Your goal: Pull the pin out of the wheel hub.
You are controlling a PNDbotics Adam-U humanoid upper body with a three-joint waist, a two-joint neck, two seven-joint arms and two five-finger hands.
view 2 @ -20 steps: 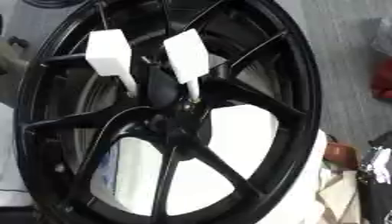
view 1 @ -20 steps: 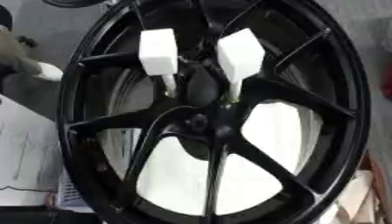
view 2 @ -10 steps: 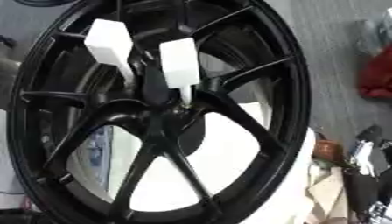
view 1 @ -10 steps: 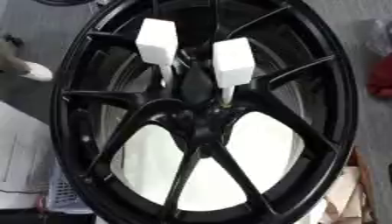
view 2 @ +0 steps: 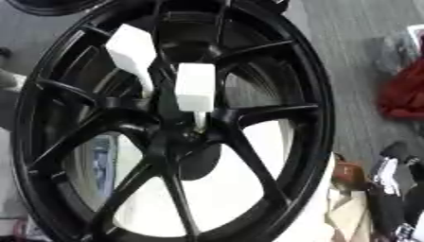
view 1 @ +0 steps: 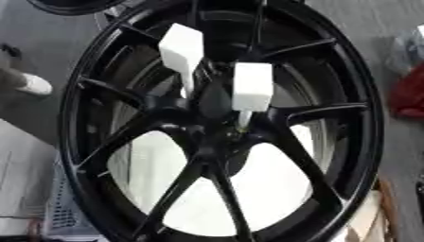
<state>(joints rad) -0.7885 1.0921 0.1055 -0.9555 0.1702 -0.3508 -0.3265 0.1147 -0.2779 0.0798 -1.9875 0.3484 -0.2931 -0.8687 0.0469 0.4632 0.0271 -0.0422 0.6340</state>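
The wheel hub [view 1: 207, 142] is filling the view, and two white-topped pins [view 1: 251, 87] are sticking in its middle, long ways pointing up and away. No hand is touching them. A dark shape [view 2: 389, 179] at the lower right (maybe the right hand) is nearer; I cannot tell its fingers. The wheel has turned clockwise since before; the pins have moved round with it.

The floor [view 2: 356, 42] was grey and ran along the right side and the upper left corner. A red bundle [view 2: 404, 97] lay on it at the right edge, with a pale greyish object [view 1: 407, 45] just above it. At the lower right sat a brown item [view 2: 348, 176] beside dark clutter [view 2: 389, 189]. A white sheet [view 1: 21, 189] covered the lower left, next to a light mesh crate [view 1: 70, 212]. The light was even and soft.
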